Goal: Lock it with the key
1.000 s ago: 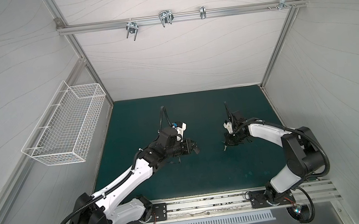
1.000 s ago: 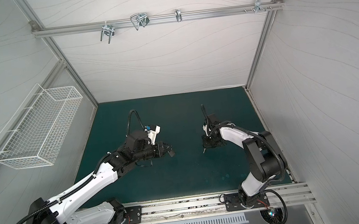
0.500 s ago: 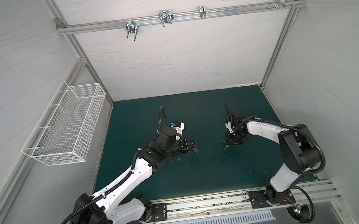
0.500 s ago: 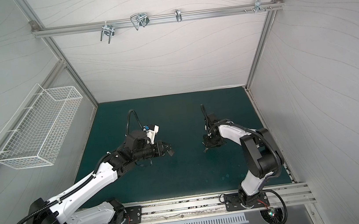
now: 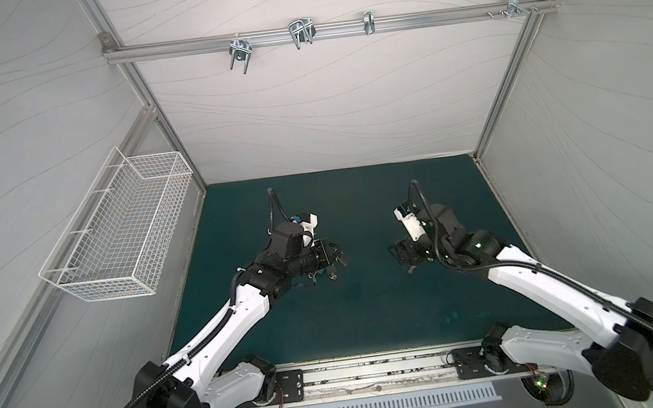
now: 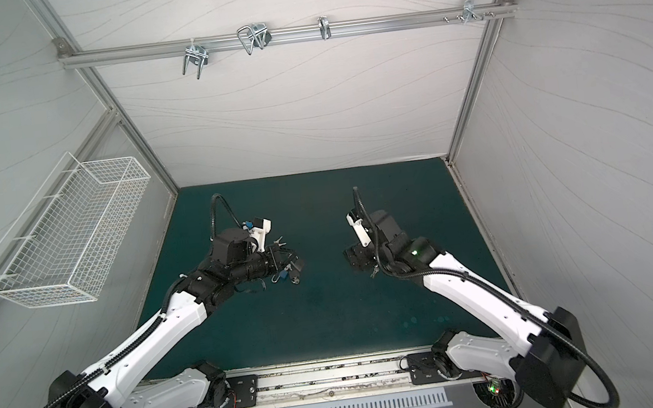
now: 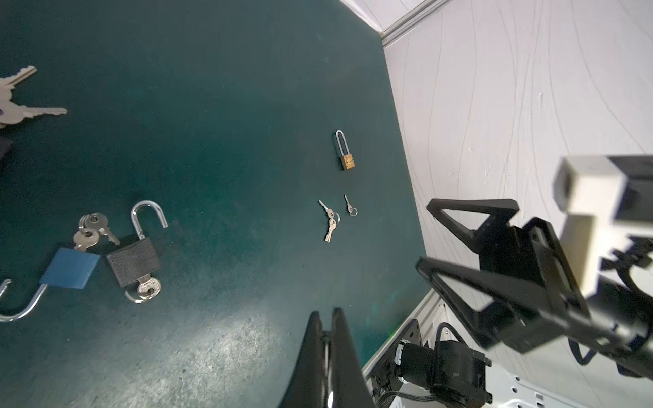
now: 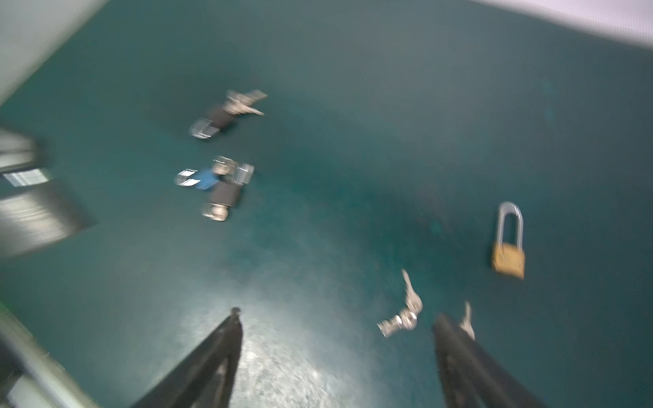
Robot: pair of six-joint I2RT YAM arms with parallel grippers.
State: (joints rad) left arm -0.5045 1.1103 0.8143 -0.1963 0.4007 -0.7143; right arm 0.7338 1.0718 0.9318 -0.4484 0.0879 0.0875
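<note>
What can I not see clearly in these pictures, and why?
Right wrist view: motion blur smears the blue padlock and its shackle.
Left wrist view: the picture edge cuts off the large keys.
Both top views: the brass padlock does not show; the right arm seems to cover it.
Right wrist view: a finger of the right hand partly hides one small key.

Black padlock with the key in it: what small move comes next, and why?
Probably lower the shut left gripper onto the open shackle of the black padlock to press it closed. A key sits in its body, and that gripper is nearer; the open right gripper is by the small keys.
</note>
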